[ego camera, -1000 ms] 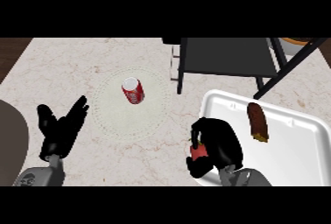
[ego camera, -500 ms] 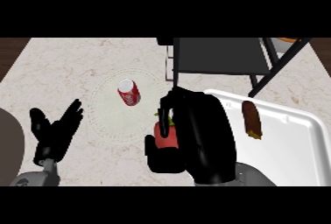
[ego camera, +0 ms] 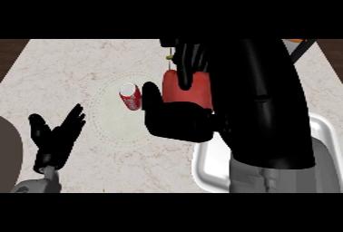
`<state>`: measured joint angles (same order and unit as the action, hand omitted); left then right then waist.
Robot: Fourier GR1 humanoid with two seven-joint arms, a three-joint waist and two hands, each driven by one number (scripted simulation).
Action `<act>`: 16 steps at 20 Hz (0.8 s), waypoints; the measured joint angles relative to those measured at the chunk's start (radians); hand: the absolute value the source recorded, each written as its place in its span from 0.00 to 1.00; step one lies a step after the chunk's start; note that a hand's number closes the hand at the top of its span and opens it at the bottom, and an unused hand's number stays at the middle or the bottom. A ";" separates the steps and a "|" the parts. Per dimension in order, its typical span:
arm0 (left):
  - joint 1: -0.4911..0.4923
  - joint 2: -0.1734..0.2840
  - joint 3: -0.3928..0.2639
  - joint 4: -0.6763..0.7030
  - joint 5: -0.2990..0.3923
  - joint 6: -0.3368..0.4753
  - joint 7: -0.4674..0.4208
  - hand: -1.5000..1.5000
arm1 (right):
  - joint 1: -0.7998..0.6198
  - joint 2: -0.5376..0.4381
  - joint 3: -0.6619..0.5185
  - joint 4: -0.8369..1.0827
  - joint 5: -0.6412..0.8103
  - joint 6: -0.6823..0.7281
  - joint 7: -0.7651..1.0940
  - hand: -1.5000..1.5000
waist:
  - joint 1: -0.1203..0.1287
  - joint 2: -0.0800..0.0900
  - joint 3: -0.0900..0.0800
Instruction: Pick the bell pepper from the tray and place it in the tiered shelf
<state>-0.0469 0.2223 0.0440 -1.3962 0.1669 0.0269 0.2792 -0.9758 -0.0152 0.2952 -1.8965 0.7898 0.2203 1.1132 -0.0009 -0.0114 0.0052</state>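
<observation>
A kitchen. The pale marbled bench [ego camera: 74, 68] carries a placemat [ego camera: 107, 122] and a white tray [ego camera: 208, 167]. A red can [ego camera: 130, 96] stands on the placemat.

The right hand [ego camera: 201, 104] covers most of the bell pepper [ego camera: 182, 88] (only a red patch shows) and hides the shelf. The white tray [ego camera: 208, 165] shows only two slivers beside the forearm.
</observation>
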 measured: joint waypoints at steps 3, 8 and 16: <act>0.004 0.006 0.009 -0.001 0.004 -0.008 -0.007 0.50 | -0.067 -0.025 -0.100 0.053 -0.023 0.024 -0.019 1.00 | 0.001 0.002 0.000; 0.005 -0.007 0.003 -0.003 -0.005 -0.006 -0.023 0.50 | -0.205 -0.084 -0.254 0.186 -0.051 0.051 -0.055 1.00 | 0.005 0.004 0.000; -0.003 -0.007 0.008 0.001 -0.007 -0.016 -0.021 0.50 | -0.354 -0.200 -0.397 0.438 -0.104 0.097 -0.143 1.00 | 0.011 0.008 0.001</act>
<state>-0.0497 0.2150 0.0516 -1.3956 0.1601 0.0111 0.2584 -1.3298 -0.2152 -0.1022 -1.4588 0.6855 0.3176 0.9698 0.0099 -0.0038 0.0057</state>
